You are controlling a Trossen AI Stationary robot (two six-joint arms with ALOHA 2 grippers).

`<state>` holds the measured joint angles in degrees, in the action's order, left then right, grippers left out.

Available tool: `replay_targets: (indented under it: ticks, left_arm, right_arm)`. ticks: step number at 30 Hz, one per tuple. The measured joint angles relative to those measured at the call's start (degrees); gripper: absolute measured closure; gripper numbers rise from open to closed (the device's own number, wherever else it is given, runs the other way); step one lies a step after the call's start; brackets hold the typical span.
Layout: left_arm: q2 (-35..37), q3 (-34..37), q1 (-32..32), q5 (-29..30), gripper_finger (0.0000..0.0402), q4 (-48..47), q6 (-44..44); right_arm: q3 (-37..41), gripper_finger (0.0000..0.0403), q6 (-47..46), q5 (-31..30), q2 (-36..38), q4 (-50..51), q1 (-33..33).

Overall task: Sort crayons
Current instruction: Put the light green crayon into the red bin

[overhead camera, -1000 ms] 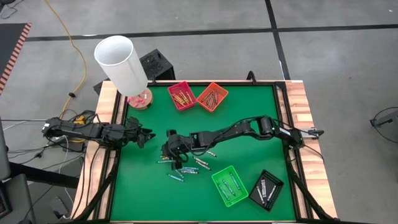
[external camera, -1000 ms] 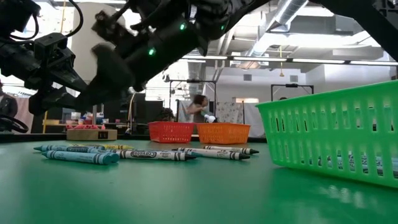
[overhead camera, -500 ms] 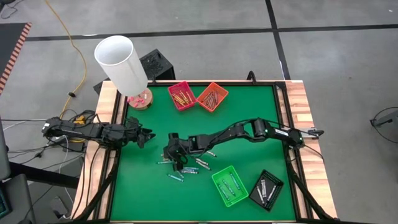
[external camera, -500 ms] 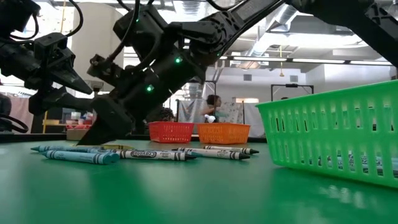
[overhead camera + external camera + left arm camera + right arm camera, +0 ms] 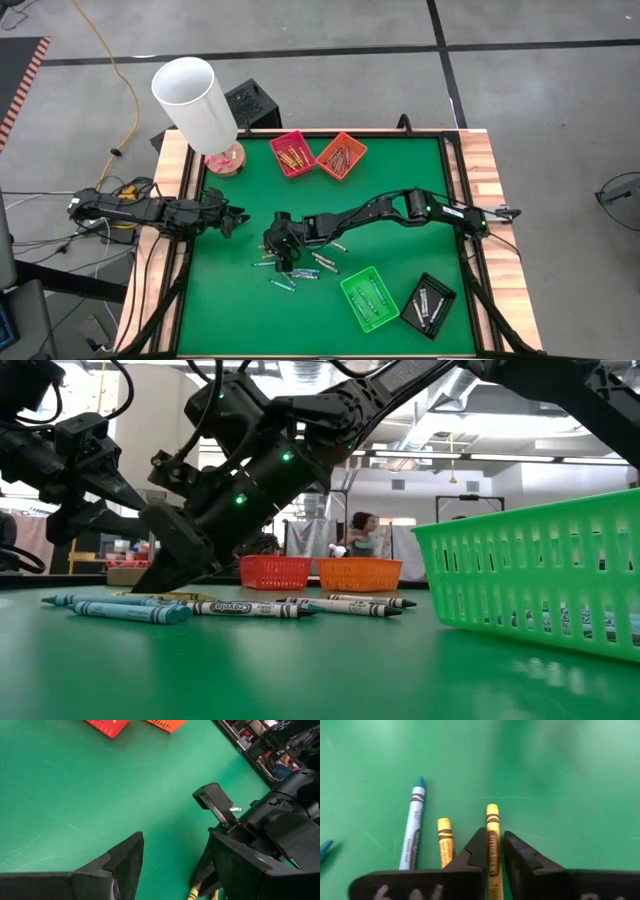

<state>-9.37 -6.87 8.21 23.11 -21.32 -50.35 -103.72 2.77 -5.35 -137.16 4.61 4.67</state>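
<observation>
Loose crayons (image 5: 295, 270) lie on the green mat near the middle of the table: teal ones (image 5: 120, 610), grey ones (image 5: 250, 607) and yellow ones. My right gripper (image 5: 281, 256) is down at the pile's left end, closing on a yellow crayon (image 5: 493, 822). A shorter yellow crayon (image 5: 445, 842) and a blue-tipped one (image 5: 414, 827) lie beside it. My left gripper (image 5: 238, 220) hovers open at the table's left edge, holding nothing. My right gripper (image 5: 495, 833) has the yellow crayon's long sides (image 5: 493, 842) between its two fingers, which lie along the crayon. They slant down from the table's right side. The crayon lies flat on the mat, and its far end (image 5: 492, 811) sticks out past the fingertips.
A red tray (image 5: 292, 153) and an orange tray (image 5: 341, 155) stand at the far edge. A green tray (image 5: 369, 299) and a black tray (image 5: 429, 304) stand near right. A white lamp shade (image 5: 195, 100) rises over the far-left corner. A person moves in the room behind.
My right gripper has sunk from above the pile down to the mat, its fingertips now at the crayons, and has rolled a little. A teal crayon has shifted slightly.
</observation>
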Motion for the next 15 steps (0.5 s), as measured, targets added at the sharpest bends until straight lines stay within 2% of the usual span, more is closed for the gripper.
replay_targets:
  ticks: [6, 15]
  left_arm:
    - [0.01, 0.00, 0.02, 0.00, 0.0186, 0.00, 0.00]
    - [0.01, 0.00, 0.00, -0.01, 0.0186, -0.01, 0.00]
  right_arm:
    - [0.00, 0.0394, 0.01, -0.64, 0.07, 0.36, 0.00]
    - [0.02, 0.0399, -2.88, -1.28, 0.06, -0.82, -0.07]
